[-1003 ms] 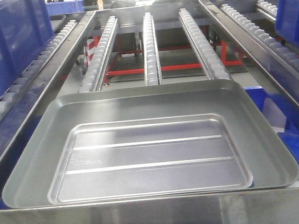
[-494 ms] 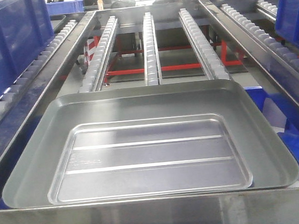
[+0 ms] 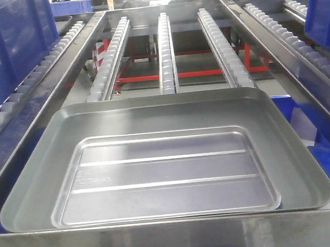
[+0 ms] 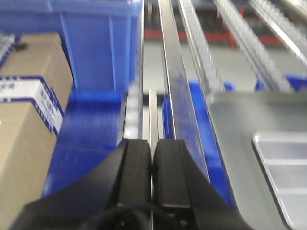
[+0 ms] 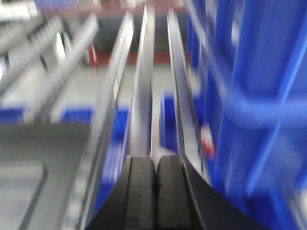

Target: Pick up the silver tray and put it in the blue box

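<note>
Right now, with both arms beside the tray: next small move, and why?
Probably open both grippers. The left gripper and right gripper are shut, empty, each outside a side edge of the silver tray. Open, they could close on its rim. Caveat: the blue box seems to show under the tray's edges, so it may already sit inside; I cannot tell.

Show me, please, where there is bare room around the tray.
The bottom of the tray is bare. Past its far rim, open gaps lie between the roller tracks. The sides are tight: rails flank the tray and side crates stand beyond.
</note>
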Controlling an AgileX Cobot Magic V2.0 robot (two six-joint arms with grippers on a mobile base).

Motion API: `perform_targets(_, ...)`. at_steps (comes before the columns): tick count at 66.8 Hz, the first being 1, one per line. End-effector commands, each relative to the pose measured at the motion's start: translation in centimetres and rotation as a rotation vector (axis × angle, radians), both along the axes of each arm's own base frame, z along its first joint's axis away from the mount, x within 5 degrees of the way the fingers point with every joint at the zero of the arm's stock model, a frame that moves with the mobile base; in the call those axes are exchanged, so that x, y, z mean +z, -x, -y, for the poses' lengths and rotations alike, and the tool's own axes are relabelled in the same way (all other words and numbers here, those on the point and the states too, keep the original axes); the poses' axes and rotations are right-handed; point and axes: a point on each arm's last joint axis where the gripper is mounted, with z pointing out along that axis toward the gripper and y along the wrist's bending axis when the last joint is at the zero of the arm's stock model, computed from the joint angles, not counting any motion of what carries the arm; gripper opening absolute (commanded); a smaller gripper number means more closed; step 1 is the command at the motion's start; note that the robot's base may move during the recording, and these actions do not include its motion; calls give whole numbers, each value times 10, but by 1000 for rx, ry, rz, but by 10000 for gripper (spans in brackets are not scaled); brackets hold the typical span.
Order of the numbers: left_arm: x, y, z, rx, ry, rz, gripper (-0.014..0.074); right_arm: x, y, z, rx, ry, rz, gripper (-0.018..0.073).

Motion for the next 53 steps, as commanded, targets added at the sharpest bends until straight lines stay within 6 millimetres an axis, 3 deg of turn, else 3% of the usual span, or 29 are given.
perform_targets(1, 25, -9, 2, -6, 10, -92, 1, 16, -9, -1, 1, -47, -97, 52)
perform_targets(9, 27, -25, 7, -28, 1, -401, 1, 18, -24, -4, 16, -122, -324, 52)
perform_targets(18, 24, -43, 14, -51, 70, -543, 1, 17, -41, -4, 16, -138, -487, 52)
perform_targets(41, 14, -64, 27, -72, 262, -653, 1, 19, -51, -8, 26, -216, -469, 52)
perform_targets(53, 15, -79, 36, -69, 447, -654, -1, 21, -57, -9, 54, -191, -613, 56)
